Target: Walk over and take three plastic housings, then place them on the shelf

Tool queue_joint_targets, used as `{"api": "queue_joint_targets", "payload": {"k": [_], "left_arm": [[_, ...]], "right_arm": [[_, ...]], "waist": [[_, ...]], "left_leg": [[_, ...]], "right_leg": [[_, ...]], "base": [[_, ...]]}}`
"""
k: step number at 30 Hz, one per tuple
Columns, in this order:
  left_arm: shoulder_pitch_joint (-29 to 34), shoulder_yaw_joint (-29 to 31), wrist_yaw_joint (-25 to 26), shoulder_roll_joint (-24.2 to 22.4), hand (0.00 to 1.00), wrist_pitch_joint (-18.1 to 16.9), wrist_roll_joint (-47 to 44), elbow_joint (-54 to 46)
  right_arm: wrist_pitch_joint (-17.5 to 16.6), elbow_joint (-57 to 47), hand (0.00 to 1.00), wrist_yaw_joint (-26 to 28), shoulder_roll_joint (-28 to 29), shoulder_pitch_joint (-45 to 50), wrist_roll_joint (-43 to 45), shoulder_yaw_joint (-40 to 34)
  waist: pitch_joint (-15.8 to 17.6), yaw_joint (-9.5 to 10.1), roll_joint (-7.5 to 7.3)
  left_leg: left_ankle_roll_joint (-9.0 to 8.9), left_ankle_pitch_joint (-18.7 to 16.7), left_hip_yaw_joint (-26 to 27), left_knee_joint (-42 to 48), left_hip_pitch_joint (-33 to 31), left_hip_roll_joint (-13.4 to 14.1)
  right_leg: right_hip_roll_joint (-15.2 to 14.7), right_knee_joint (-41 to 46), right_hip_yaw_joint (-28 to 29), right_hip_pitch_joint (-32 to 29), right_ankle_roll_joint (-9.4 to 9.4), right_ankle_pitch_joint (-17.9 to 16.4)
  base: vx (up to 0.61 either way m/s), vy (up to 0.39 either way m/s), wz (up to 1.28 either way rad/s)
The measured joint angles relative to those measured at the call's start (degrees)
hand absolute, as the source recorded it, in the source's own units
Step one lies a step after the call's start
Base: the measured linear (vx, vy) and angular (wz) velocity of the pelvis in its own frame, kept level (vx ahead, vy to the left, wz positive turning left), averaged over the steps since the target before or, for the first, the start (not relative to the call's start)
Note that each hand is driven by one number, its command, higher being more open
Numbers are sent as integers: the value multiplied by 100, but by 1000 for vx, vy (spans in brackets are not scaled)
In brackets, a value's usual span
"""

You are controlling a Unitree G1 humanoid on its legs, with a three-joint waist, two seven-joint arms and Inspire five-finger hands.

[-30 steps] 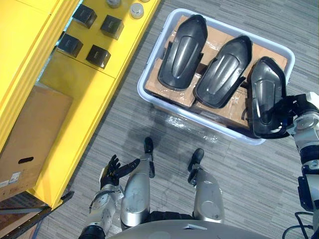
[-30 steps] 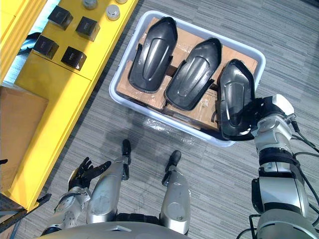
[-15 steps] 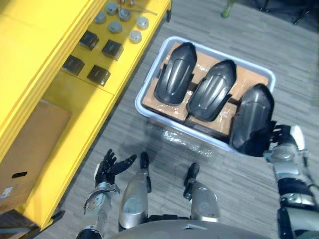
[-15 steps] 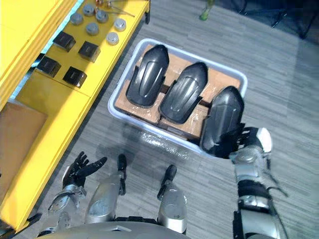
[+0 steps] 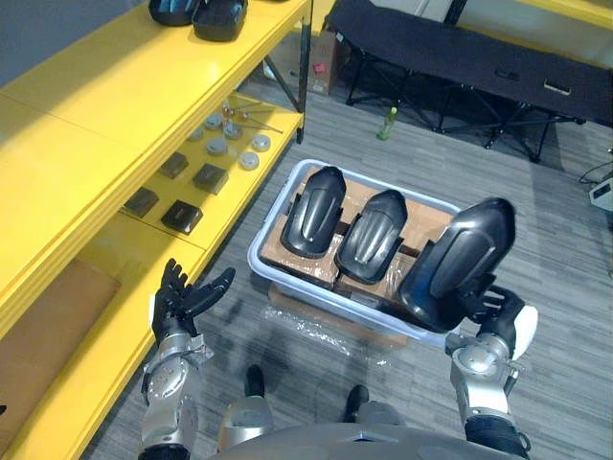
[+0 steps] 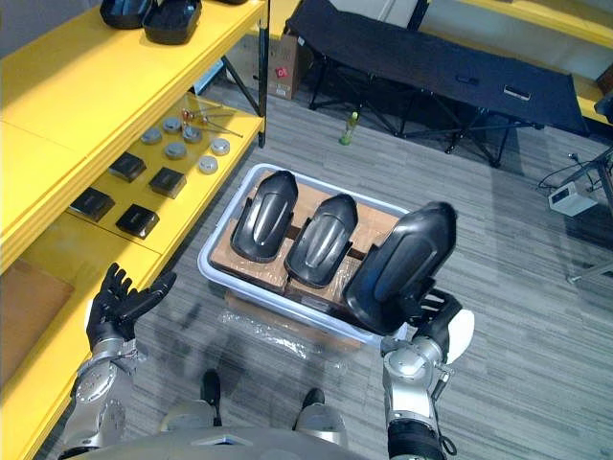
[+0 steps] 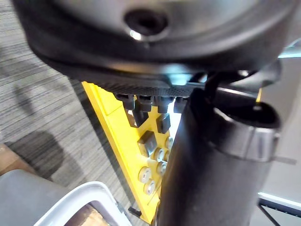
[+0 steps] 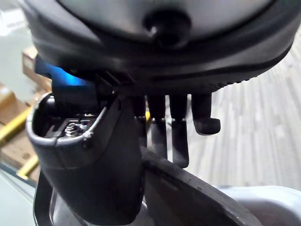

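Lower right, the right hand [image 5: 492, 309] holds a black housing [image 5: 458, 264] above the tub [image 5: 257, 261], fingers seemingly curled over its edge. Two more housings [image 5: 314, 211] lie inside; the left hand [image 5: 177, 302] spreads open, lower left

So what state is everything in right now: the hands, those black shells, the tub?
Held housing: raised, tilted upright.
Right hand: closed round it.
Left hand: open, empty.
Two other housings: lying side by side in the tub.
Tub: on a cardboard box.

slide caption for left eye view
Right hand holds one housing at the bin, two more inside; left hand open by shelf.
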Motion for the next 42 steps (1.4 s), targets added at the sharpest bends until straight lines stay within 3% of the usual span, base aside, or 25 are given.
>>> {"api": "queue_joint_targets", "payload": {"k": [4,7,13,17,21,27,36,42], "left_arm": [[168,0,17,-75,100,-6,-31,-978],[158,-65,-441,-57,100,-82,-184,-1652],[-95,-975,-1423,97,100,-39,-357,-2285],[-501,-1409,-1639,212,100,122,-493,-2284],[-836,-1525,-1391,223,100,144,-430,-2281],[-871,-1595,-1038,276,100,155,-274,-2209],[-1051,-1922,-657,257,100,250,-68,-1895],[-1202,-2053,-723,229,100,414,-778,-1746]], "right_arm": [[-296,-730,0,-188,-21,-61,-238,7],[-563,-1132,0,-176,-189,-270,-326,248],[-717,-1279,0,20,-719,-1045,-455,890],[-929,-1279,0,328,-871,-1312,-450,1341],[-1255,-1279,0,723,-882,-1466,-438,1710],[-1481,-1279,0,1151,-877,-1530,-396,2199],[-1500,-1260,0,1603,-611,-1547,-94,3007],[-1524,-1214,0,1741,-409,-1541,430,3303]], "waist": [[-158,44,14],[-300,40,59],[-471,25,300],[-530,-5,399],[-534,-27,404],[-536,-33,406],[-554,-106,433],[-581,-141,449]], "left_leg": [[-3,27,-18,0,20,-3],[5,31,3,1,20,-16],[-8,53,80,4,19,-4],[35,95,159,19,29,2],[35,111,230,23,39,-5],[34,110,252,20,61,-12],[42,123,297,2,62,-36],[44,131,303,2,62,-44]], "right_leg": [[-1,-14,-46,57,15,12],[-2,-82,-37,78,56,50],[27,-201,15,74,58,123],[36,-220,87,44,51,149],[33,-253,146,17,56,202],[24,-246,163,18,66,217],[29,-233,220,-29,41,233],[32,-270,235,-38,15,251]], "base": [[2,4,7],[-2,5,-1],[-7,5,-5],[17,2,-10],[21,7,-10],[4,3,-1],[-11,6,-3],[2,2,-1]]}}
